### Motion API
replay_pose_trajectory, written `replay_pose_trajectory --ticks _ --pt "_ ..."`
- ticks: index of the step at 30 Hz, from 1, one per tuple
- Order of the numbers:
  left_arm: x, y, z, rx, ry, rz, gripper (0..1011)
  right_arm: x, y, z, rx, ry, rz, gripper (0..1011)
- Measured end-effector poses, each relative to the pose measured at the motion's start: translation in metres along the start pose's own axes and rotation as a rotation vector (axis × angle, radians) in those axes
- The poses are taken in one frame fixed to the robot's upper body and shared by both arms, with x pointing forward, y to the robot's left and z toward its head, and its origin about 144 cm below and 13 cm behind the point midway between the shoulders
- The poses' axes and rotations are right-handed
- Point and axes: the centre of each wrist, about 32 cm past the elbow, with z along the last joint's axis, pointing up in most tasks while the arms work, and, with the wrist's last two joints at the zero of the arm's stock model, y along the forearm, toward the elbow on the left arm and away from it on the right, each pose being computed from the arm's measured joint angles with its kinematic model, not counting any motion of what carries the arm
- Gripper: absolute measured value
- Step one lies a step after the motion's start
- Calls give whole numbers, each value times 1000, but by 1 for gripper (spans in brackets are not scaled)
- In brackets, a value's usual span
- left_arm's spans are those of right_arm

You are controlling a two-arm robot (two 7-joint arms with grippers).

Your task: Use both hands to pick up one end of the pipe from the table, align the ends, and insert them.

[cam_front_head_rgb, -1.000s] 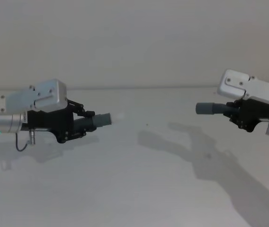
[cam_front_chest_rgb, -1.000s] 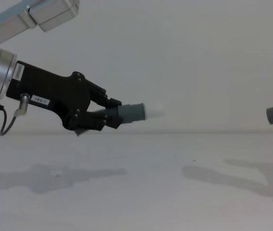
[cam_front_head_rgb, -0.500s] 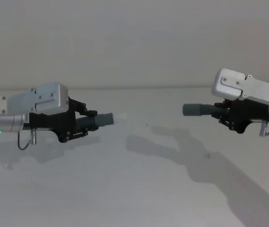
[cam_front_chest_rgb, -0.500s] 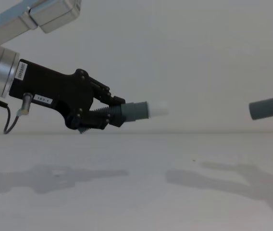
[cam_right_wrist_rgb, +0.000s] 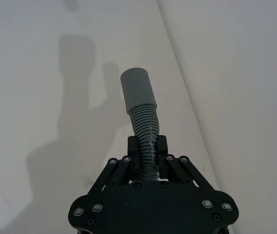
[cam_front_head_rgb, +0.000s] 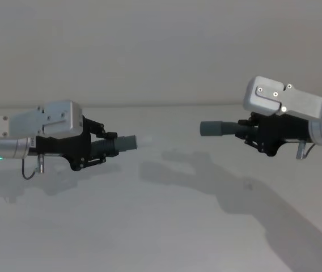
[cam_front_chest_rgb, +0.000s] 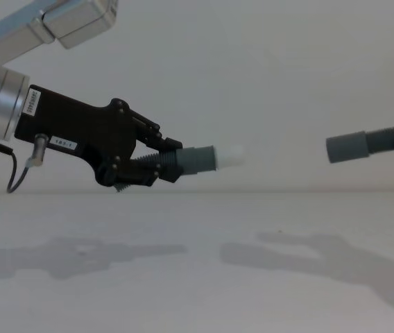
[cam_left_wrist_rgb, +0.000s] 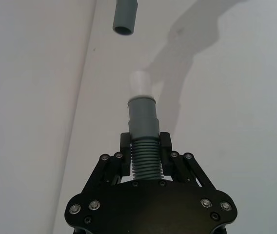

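In the head view, the left gripper [cam_front_head_rgb: 105, 148] is reaching in from the left above the white table [cam_front_head_rgb: 161, 232]. Its jaws are pinching the ribbed part of the pipe [cam_front_head_rgb: 233, 128] just behind the spigot-tipped cuff [cam_front_head_rgb: 126, 143]. That cuff is pointing toward the middle, with the pale spigot [cam_front_head_rgb: 145, 139] leading. From the right, the right gripper [cam_front_head_rgb: 250, 131] is gripping the pipe's other stretch, and the plain cuff [cam_front_head_rgb: 212, 128] is sticking out toward the spigot. The two ends are facing each other in the air, well apart, with the plain cuff sitting slightly higher. Both arms are casting shadows on the table.

In the left wrist view, the jaws are squeezing the ribs from both sides. The cuff and white tip are standing straight out beyond them, and the plain cuff's open mouth is showing farther off, a little to one side of the spigot's line.

In the right wrist view, the jaws are clamping the ribbed hose, which is bending slightly before it reaches the plain cuff.

In the chest view, both ends are hanging clear above the table with an open gap between them. The spigot-tipped cuff is tilting slightly upward, and the right gripper is just showing at the right edge.
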Motion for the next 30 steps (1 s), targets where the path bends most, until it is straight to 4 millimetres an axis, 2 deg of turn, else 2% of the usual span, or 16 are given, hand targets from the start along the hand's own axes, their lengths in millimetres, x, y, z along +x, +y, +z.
replay_pose_trajectory --ticks 15,30 --pt "0 0 0 -1 -5 0 312 6 21 7 87 -45 91 192" --pt "0 0 0 -2 -6 0 312 10 29 14 149 -62 131 191"
